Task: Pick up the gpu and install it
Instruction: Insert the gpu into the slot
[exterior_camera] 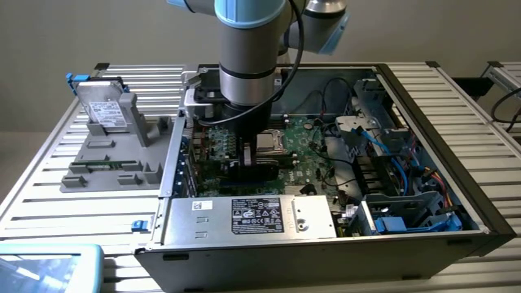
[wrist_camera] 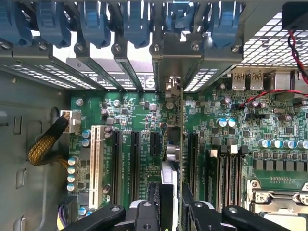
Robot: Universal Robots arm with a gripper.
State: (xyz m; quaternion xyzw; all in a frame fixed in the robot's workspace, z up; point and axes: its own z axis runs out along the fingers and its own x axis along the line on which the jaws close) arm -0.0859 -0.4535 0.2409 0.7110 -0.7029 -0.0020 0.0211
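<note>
- The gripper (wrist_camera: 171, 204) is down inside the open computer case (exterior_camera: 423, 122), over the green motherboard (exterior_camera: 305, 146); its 2 black fingers (wrist_camera: 159, 202) are closed part-way on the gpu (wrist_camera: 172, 139), pinching the card by its flat faces.
- The gpu stands on edge, seen as a thin vertical strip with its silver metal end bracket (wrist_camera: 180, 55) reaching up to the row of slot covers at the case's rear wall.
- The card sits among the long black expansion slots (wrist_camera: 134, 163), beside a white slot (wrist_camera: 97, 166); whether it is fully seated cannot be told.
- Blue plastic latches (wrist_camera: 96, 24) line the perforated metal brackets.
- At the exterior view's left, a grey moulded tray (exterior_camera: 114, 159) on the slatted table (exterior_camera: 49, 201) holds an upright grey hard drive (exterior_camera: 104, 110).
- A boxy silver power supply (exterior_camera: 252, 217) with a black label fills the near side.
</note>
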